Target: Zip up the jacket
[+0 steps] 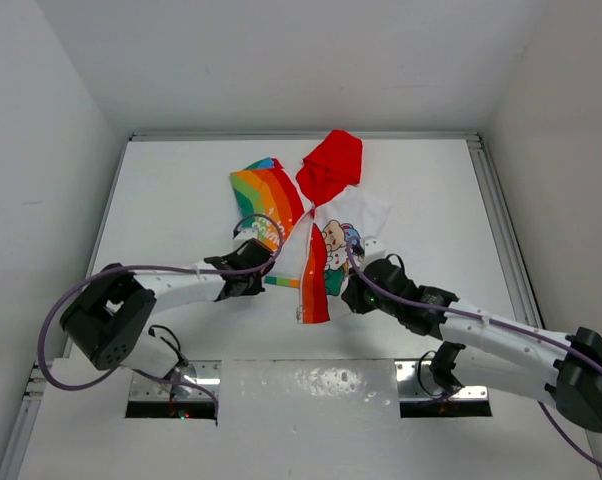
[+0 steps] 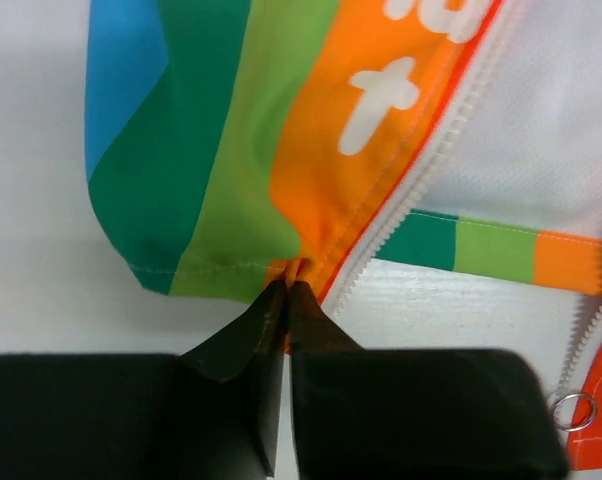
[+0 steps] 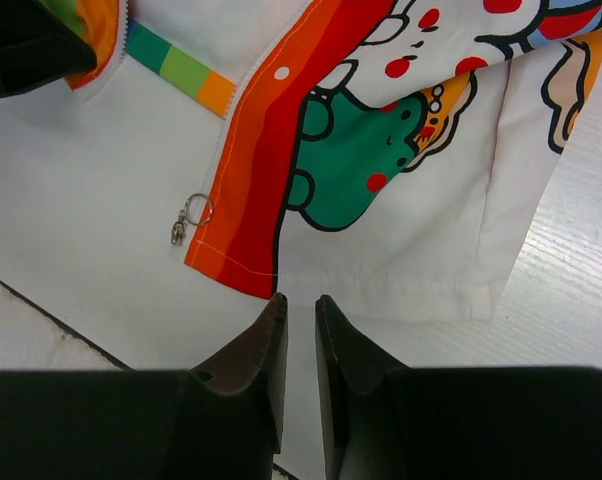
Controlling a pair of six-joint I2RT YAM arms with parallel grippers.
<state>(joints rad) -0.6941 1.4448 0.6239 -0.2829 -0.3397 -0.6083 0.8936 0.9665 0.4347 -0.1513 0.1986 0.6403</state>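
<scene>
The left gripper [image 2: 286, 292] is pinching the bottom hem of the jacket [image 2: 231, 150], its 2 fingers closed on the orange stripe just beside the zipper teeth [image 2: 421, 170]. The right gripper [image 3: 299, 305] is hovering with a narrow gap, holding nothing, just below the other front panel's hem and near the ringed zipper pull [image 3: 188, 222]. The jacket is lying open and unzipped mid-table [image 1: 181, 190], its red hood [image 1: 331, 165] pointing away from the arms.

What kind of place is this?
Probably a robot test cell in a lab: a white table boxed in by plain white walls, metal rails at its edges, a left arm and a right arm bolted at the near edge.
</scene>
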